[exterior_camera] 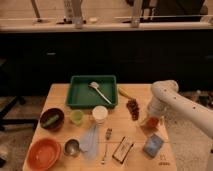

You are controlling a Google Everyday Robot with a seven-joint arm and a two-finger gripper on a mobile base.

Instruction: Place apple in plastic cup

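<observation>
Wooden bench (58,95) before dark cabinets. Claw (151,116) open, low over apple (150,123) near right edge. Plastic cup (76,117) well apart, beside white cup (100,114).

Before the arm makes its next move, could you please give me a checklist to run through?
1. Gripper positioned at the apple, near the table's right edge: ok.
2. Jaws open for the grasp: ok.
3. Apple centred between the jaws: cannot tell.
4. Plastic cup upright, just left of the white cup: ok.
5. Plastic cup empty: cannot tell.
6. Grapes lying apart from the apple: ok.
</observation>
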